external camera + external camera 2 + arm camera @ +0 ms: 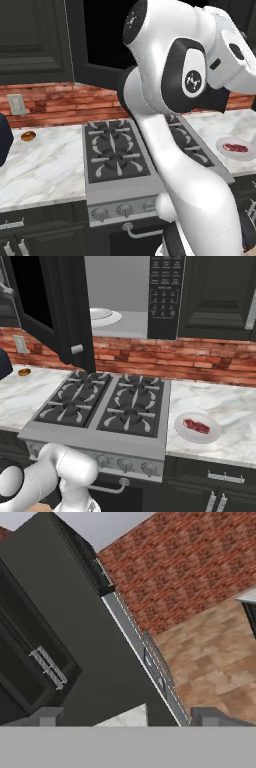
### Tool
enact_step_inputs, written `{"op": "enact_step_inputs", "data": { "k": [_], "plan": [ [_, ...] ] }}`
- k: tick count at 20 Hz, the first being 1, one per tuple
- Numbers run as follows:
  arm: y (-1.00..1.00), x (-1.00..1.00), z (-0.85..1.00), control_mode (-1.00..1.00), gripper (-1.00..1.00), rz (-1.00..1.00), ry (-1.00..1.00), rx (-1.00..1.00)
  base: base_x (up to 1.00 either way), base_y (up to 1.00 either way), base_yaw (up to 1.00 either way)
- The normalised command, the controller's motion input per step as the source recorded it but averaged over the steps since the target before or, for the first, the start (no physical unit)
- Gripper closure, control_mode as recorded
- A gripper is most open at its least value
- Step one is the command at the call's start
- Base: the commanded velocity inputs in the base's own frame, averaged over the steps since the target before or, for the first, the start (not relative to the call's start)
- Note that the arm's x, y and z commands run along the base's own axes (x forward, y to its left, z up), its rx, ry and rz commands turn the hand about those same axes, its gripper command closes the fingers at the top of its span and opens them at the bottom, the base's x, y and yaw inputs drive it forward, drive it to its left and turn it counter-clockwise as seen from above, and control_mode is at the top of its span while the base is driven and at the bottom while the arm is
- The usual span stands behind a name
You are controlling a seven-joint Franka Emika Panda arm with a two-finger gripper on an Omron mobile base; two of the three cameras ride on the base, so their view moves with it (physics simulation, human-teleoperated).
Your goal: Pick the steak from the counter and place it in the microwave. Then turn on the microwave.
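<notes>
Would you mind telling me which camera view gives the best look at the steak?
The right base view: the steak lies unobstructed on a white plate on the counter. The left base view shows it smaller, near the right edge, beside the arm.

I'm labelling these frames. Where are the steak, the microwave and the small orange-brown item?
steak [196, 426]: right base view, middle of the meat.
microwave [163, 286]: right base view, its keypad panel.
orange-brown item [28, 135]: left base view, its centre, on the counter.
</notes>
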Motion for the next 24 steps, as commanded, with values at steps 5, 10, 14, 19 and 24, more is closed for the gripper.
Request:
{"op": "enact_step_inputs", "data": {
  "k": [5, 10, 14, 19, 24],
  "plan": [
    [-0.28, -0.28, -0.16, -1.0, -1.0, 0.27, 0.0, 0.05, 0.0, 0.0, 0.0],
    [-0.32, -0.06, -0.3, -1.0, -1.0, 0.36, 0.0, 0.0, 0.0, 0.0, 0.0],
    [-0.38, 0.0, -0.26, -1.0, -1.0, 0.33, -0.03, 0.0, 0.0, 0.0, 0.0],
    [-0.44, -0.02, -0.03, -1.0, -1.0, 0.28, -0.17, 0.0, 0.0, 0.0, 0.0],
    [-0.41, 0.07, -0.07, -1.0, -1.0, 0.24, -0.09, 0.01, 0.0, 0.0, 0.0]
  ]
}}
